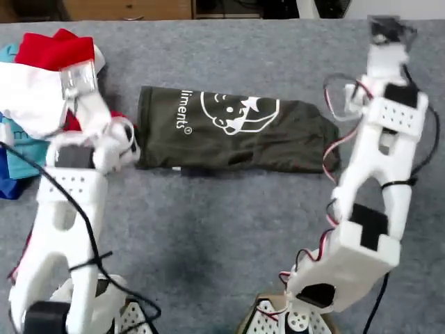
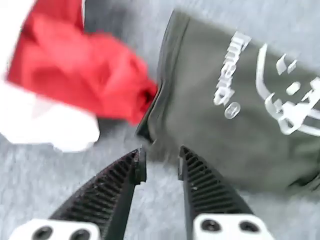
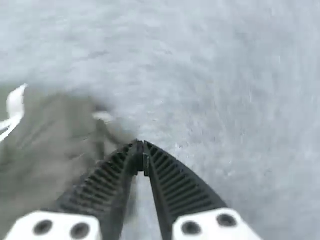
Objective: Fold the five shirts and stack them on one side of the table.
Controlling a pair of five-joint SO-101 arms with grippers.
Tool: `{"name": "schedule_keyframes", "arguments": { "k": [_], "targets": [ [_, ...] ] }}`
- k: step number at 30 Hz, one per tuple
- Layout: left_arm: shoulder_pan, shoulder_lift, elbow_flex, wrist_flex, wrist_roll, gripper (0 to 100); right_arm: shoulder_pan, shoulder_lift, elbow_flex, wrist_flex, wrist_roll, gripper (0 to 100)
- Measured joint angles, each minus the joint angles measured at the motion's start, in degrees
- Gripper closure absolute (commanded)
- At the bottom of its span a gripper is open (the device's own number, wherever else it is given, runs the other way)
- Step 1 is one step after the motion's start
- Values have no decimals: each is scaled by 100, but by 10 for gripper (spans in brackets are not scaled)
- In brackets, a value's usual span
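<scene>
left tool (image 2: 161,165) narrowly parted, right tool (image 3: 141,150) closed, grey felt table (image 1: 229,229), wooden furniture (image 1: 125,8) behind

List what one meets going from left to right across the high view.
heap of red, white and blue shirts → left tool → dark green shirt → right arm

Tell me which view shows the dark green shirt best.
The high view: nearly the whole dark green shirt lies there, its white print facing up. The left wrist view shows one end and part of the print; the right wrist view shows a corner.
</scene>
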Motion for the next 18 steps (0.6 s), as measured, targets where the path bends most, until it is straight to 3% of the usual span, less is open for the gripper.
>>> {"name": "schedule_keyframes", "arguments": {
  "k": [5, 11, 18],
  "targets": [
    [255, 1495, -1222, 114, 9, 836, 97, 255, 607, -1398, -273, 997],
    [299, 3868, -3042, 237, -158, 833, 105, 431, 695, -1855, -290, 997],
    [-18, 6523, -6022, 1442, -721, 833, 132, 501, 695, -1908, -290, 997]
  ]
}}
